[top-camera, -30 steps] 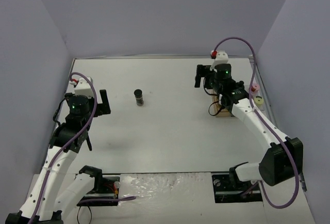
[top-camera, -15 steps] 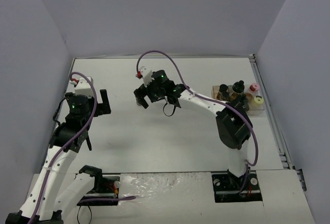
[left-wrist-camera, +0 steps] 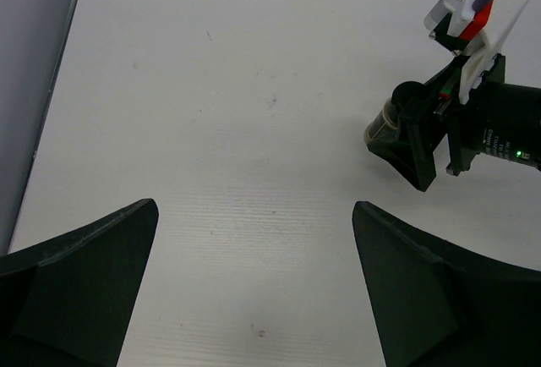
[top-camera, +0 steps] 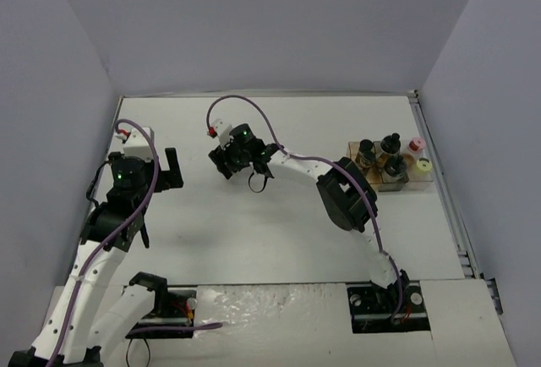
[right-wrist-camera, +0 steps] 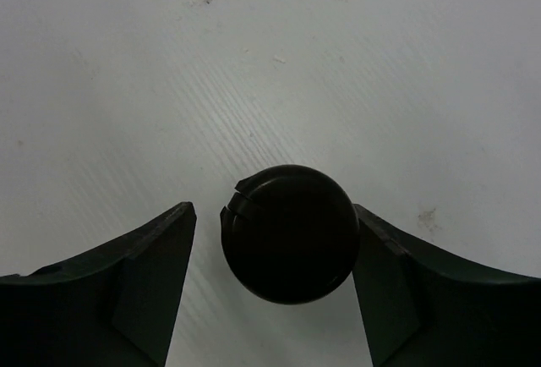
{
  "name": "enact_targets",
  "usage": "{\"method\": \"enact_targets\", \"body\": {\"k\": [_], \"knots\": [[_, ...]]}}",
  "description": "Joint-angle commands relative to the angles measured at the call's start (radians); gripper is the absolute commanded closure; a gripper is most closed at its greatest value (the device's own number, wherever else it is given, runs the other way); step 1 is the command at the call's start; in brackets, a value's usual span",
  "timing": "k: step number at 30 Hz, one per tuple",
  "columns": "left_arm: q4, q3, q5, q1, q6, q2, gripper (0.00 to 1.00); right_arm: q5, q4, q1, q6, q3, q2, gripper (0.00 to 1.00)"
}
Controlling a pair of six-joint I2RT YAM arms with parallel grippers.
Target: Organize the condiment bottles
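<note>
Right arm (top-camera: pixel 304 164) stretched far leftward, claw (top-camera: pixel 225 164) straddling black-capped bottle (right-wrist-camera: pixel 287 233), jaws apart

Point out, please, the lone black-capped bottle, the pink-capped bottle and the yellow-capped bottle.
Lone black-capped bottle (right-wrist-camera: pixel 290 233): right wrist view, cap top.
Pink-capped bottle (top-camera: pixel 415 144): top external view, cap.
Yellow-capped bottle (top-camera: pixel 423 164): top external view, cap.

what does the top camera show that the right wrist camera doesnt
Only the top view: the tray at the right holding five bottles, three black-capped, one pink, one yellow, plus the left arm off to the side. Only the right wrist view: the lone bottle's black cap close up, a slit in its rim, and a gap beside one jaw. Both: the white table and the right jaws standing around that lone bottle.
</note>
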Motion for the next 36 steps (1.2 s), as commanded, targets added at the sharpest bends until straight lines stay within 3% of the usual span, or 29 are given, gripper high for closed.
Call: {"method": "enact_targets", "body": {"k": [1, 3, 7, 12, 17, 26, 32, 36], "knots": [[0.088, 0.081, 0.017, 0.004, -0.011, 0.010, 0.03, 0.020, 0.083, -0.002, 0.000, 0.039, -0.031, 0.50], [0.094, 0.110, 0.020, 0.004, -0.009, 0.025, 0.03, 0.026, 0.100, -0.004, 0.004, -0.006, -0.064, 0.68], [0.126, 0.144, 0.030, 0.004, -0.001, 0.055, 0.03, 0.050, 0.136, -0.016, 0.010, -0.109, -0.157, 0.86], [0.147, 0.189, 0.028, 0.004, 0.009, 0.097, 0.03, 0.093, 0.163, -0.045, 0.022, -0.310, -0.345, 0.97], [0.164, 0.247, 0.014, 0.003, 0.042, 0.130, 0.03, 0.167, 0.146, -0.100, 0.058, -0.498, -0.559, 1.00], [0.238, 0.211, 0.000, 0.006, 0.095, 0.134, 0.03, 0.410, -0.116, -0.260, 0.172, -0.728, -0.985, 1.00], [0.241, 0.185, 0.009, 0.007, 0.087, 0.102, 0.03, 0.454, -0.179, -0.444, 0.307, -0.828, -1.135, 1.00], [0.232, 0.169, 0.010, 0.002, 0.088, 0.101, 0.03, 0.450, -0.179, -0.543, 0.367, -0.869, -1.151, 1.00]]}}
